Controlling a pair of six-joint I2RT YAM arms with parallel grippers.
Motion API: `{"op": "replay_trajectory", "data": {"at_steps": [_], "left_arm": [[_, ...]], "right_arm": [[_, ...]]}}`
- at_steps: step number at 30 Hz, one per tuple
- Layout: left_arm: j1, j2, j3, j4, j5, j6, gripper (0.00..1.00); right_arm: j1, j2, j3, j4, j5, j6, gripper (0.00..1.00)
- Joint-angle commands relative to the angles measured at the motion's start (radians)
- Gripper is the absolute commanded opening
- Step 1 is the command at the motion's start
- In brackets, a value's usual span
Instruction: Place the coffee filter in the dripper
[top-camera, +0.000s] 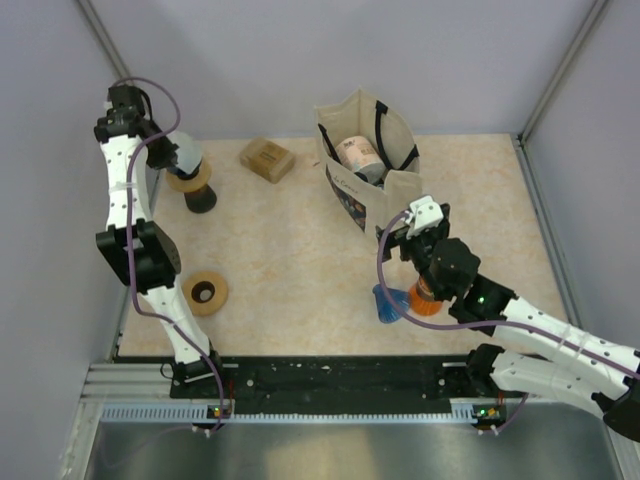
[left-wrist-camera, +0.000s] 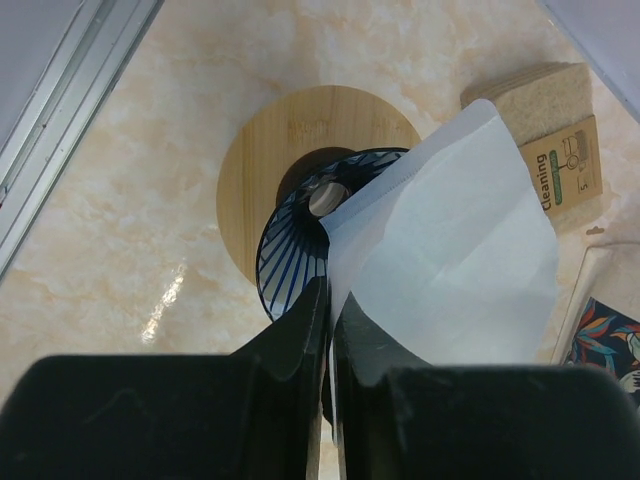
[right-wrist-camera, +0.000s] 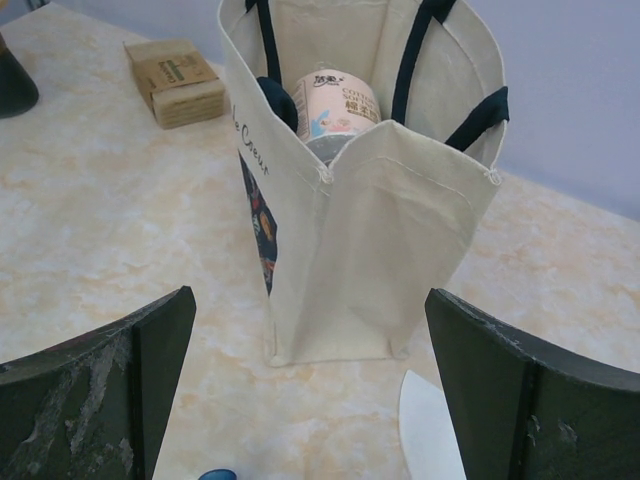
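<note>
The left end effector (left-wrist-camera: 330, 300) was clamped on the lower edge of the white paper coffee filter (left-wrist-camera: 450, 260). Its 2 fingers stood nearly together with only the paper between them. This edge pinch left the body of the filter free, so that 1 folded side could lead into the dripper (left-wrist-camera: 292, 252).

The filter hung tilted. 1 side lay over the blue-ribbed rim and dipped into the cone. The rest stood out above the rim toward the cleaning sponge pack (left-wrist-camera: 560, 150). The filter was not yet seated.

The dripper stood upright in its round wooden collar (left-wrist-camera: 265, 150) at the far left of the table (top-camera: 300, 250), directly below the left end effector.

Judged step: lower the filter, then release it. Judged risk: the light paper could cling to a finger or spring back out of the cone.

The right end effector (right-wrist-camera: 315, 385) was empty, with its fingers wide apart. It faced the canvas tote bag (right-wrist-camera: 400, 230), well apart from the dripper, presumably parked there to leave the left arm unobstructed.
</note>
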Motion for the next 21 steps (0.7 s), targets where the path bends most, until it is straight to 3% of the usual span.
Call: {"op": "replay_trajectory", "data": {"at_steps": [1,5,10,21], "left_arm": [[0.009,0.013,0.064,0.006,0.015,0.017,0.12],[0.009,0.014,0.069,-0.002,0.026,0.023,0.12],[0.009,0.01,0.069,0.001,0.037,0.025,0.22],[0.007,-0.012,0.07,0.001,0.043,0.023,0.32]], "right_arm": [[-0.005,-0.006,-0.006,0.023,0.021,-0.005,0.99],[-0.003,-0.009,-0.006,0.023,0.021,-0.008,0.99],[-0.005,-0.008,-0.009,0.023,0.022,-0.013,0.99],[-0.005,-0.006,-0.009,0.023,0.013,-0.01,0.99]]}}
